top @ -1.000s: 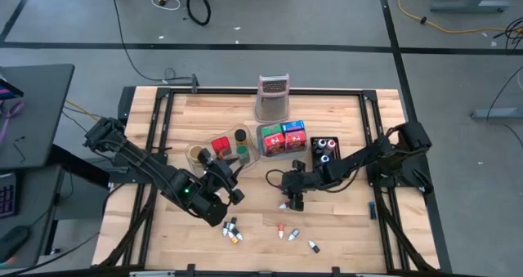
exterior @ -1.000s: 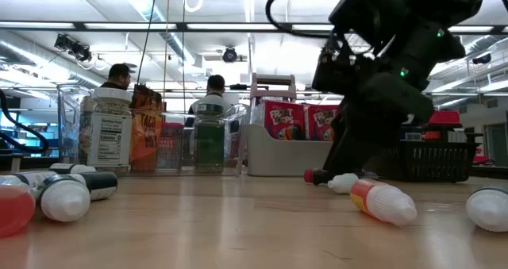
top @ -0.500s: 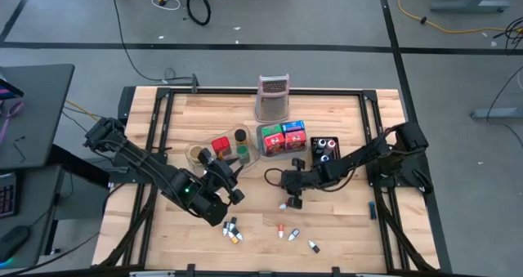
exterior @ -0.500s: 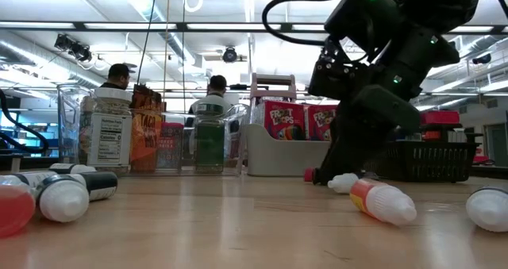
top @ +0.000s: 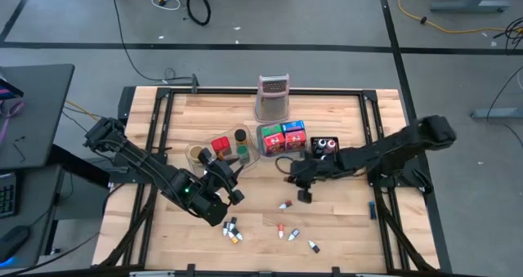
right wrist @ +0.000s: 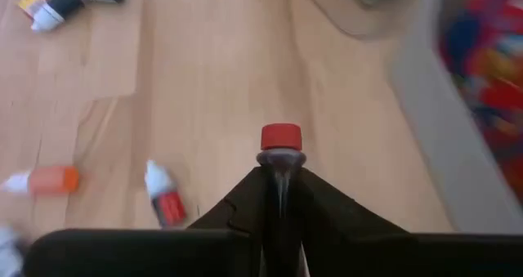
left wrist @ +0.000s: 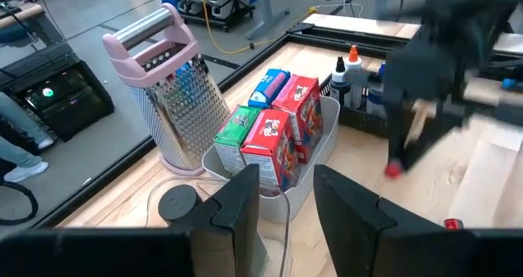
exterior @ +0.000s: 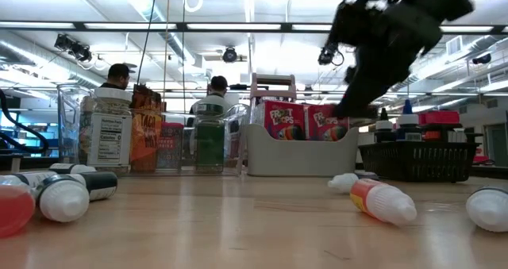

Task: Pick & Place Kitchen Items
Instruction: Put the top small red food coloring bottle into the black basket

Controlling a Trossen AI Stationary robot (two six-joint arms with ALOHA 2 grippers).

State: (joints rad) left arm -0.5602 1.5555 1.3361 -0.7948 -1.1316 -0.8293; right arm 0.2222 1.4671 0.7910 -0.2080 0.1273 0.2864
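My right gripper (top: 304, 193) hangs over the middle of the table, shut on a small red-capped bottle (right wrist: 281, 138), in front of the grey tray (top: 263, 150) of red, green and blue packets. Several other small bottles lie on their sides on the wood: one white (top: 284, 205) just below that gripper, and others near the front edge (top: 231, 230) (top: 294, 234). My left gripper (left wrist: 286, 197) stays open at the front left (top: 231, 169), aimed at the grey tray with nothing between its fingers. My right gripper pinches the small bottle between its two fingers just behind the red cap (right wrist: 281, 156). The fingers slant down from the table's right and lie along the bottle. The cap sticks out past the fingertips; the body is hidden between them. The bottle is lifted clear of the table.
A pink-handled metal grater (top: 274, 97) stands at the far edge. A clear tray (top: 196, 153) with jars sits left of the grey tray, and a black basket (top: 324, 146) of dropper bottles right of it. Bare wood lies at the front right.
My right gripper has shut on the red-capped bottle that lay on the table, then risen and shifted a little toward the table's right edge. The bottle has come up off the wood with it. The white bottle beside it has stayed put.
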